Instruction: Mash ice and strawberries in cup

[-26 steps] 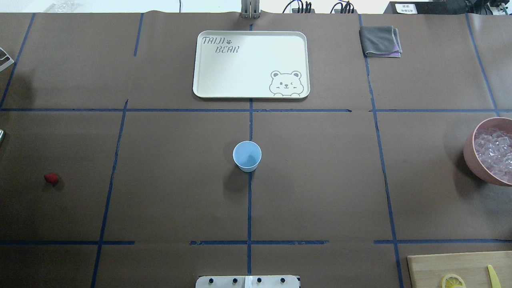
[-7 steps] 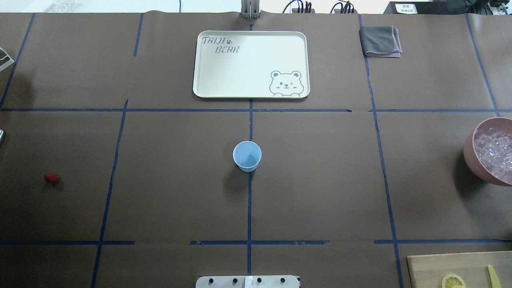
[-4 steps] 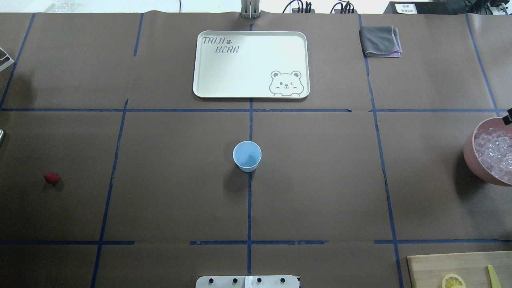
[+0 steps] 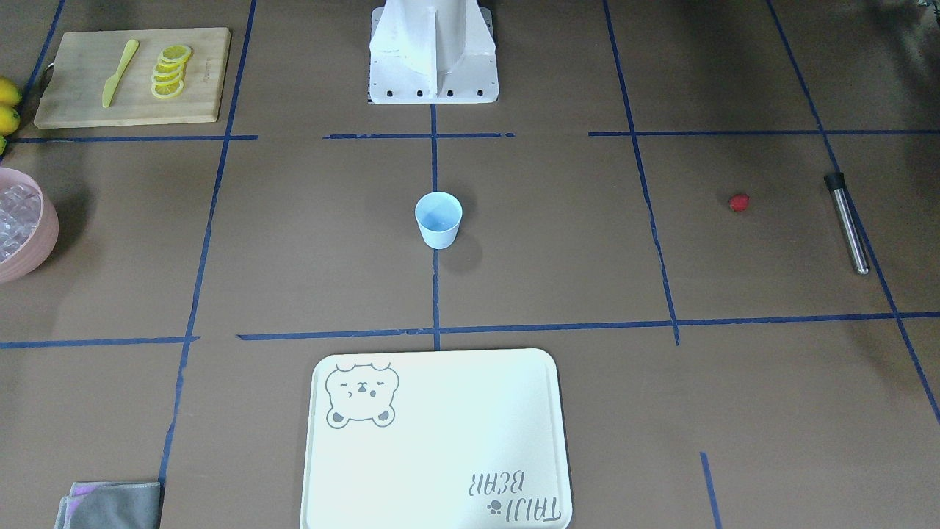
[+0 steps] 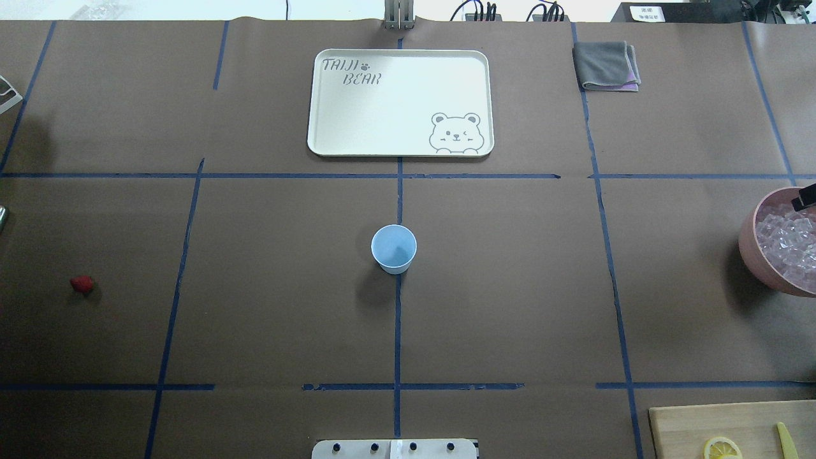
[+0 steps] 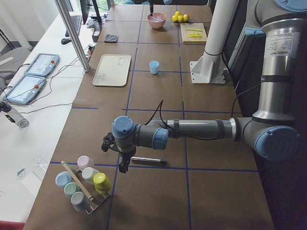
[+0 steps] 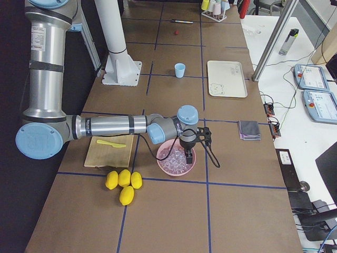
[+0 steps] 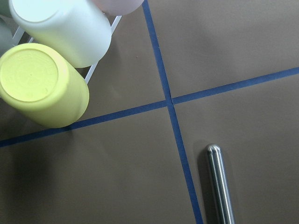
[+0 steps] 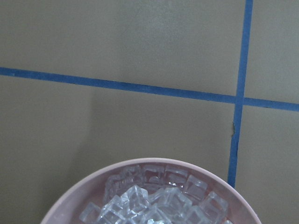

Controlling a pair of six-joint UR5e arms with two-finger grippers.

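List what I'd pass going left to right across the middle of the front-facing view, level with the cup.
The pink bowl holding ice → cup → strawberry → metal rod.

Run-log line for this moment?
right gripper: above ice in pink bowl | left gripper: by steel rod | cup: empty | strawberry: on table

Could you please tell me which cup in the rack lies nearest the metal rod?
The yellow cup: the only yellow one, sitting closest to the metal rod.
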